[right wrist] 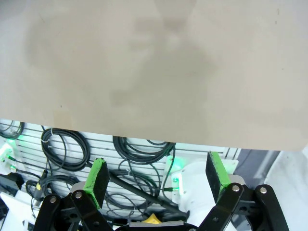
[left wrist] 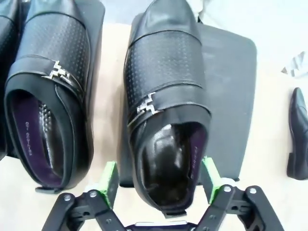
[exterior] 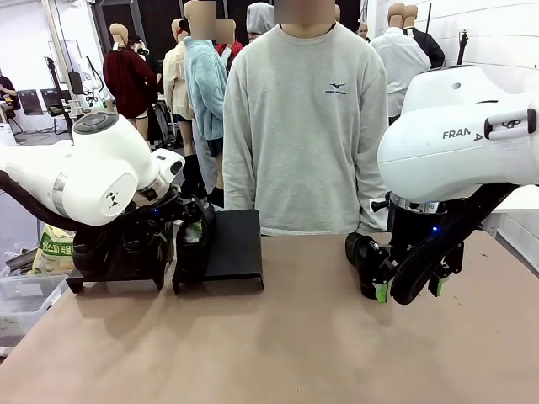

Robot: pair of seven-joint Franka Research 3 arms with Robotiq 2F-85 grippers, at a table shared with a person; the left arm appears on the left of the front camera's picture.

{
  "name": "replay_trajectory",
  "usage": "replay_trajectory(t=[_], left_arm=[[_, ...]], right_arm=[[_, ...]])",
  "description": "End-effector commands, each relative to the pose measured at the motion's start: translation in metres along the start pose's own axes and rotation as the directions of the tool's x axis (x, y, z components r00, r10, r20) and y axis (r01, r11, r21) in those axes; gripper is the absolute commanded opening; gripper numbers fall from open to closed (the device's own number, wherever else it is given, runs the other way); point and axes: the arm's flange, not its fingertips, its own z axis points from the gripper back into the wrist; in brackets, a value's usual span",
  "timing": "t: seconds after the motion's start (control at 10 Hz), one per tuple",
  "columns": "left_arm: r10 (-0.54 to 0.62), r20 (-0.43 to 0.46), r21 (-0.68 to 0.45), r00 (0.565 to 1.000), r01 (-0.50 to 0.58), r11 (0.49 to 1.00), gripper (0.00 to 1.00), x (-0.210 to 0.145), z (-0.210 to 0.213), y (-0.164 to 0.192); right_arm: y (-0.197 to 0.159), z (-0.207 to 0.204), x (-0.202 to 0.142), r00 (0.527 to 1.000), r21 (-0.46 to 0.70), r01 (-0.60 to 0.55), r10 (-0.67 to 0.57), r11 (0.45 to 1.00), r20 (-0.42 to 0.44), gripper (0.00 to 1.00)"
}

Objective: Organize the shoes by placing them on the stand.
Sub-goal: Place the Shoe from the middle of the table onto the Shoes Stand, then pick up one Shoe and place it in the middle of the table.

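A black shoe with a metal buckle rests on the left part of a black stand, toe pointing away from me. My left gripper is open, its green pads on either side of the shoe's heel with a gap on both sides. From the front, this gripper hangs over that shoe on the stand. Another buckled shoe sits on a second stand beside it. A further shoe lies on the table. My right gripper is open and holds nothing, hanging well above the table.
A person in a grey sweatshirt stands at the far edge, behind the stands. The second stand sits at the far left of the brown table. Below the near table edge hang coiled cables. A plastic bin sits off the left side.
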Motion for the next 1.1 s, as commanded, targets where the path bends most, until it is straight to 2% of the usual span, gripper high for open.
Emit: replay_trajectory(t=[0.0, 0.1, 0.2, 1.0], left_arm=[[0.006, 0.007, 0.022, 1.0, -0.006, 1.0, 1.0, -0.017, 0.017, -0.003], [0.007, -0.021, 0.017, 1.0, -0.007, 1.0, 1.0, -0.02, 0.02, -0.001], [-0.009, 0.008, 0.0, 1.0, 0.009, 1.0, 1.0, -0.005, 0.01, -0.003], [-0.009, 0.008, 0.0, 1.0, 0.009, 1.0, 1.0, -0.005, 0.01, -0.003]], right_arm=[[0.002, -0.001, 0.002, 1.0, 0.019, 0.002, -0.002, 1.0, -0.004, 1.0], [0.002, -0.001, 0.002, 1.0, 0.019, 0.002, -0.002, 1.0, -0.004, 1.0], [0.002, -0.001, 0.002, 1.0, 0.019, 0.002, -0.002, 1.0, -0.004, 1.0], [0.002, -0.001, 0.002, 1.0, 0.019, 0.002, -0.002, 1.0, -0.004, 1.0]])
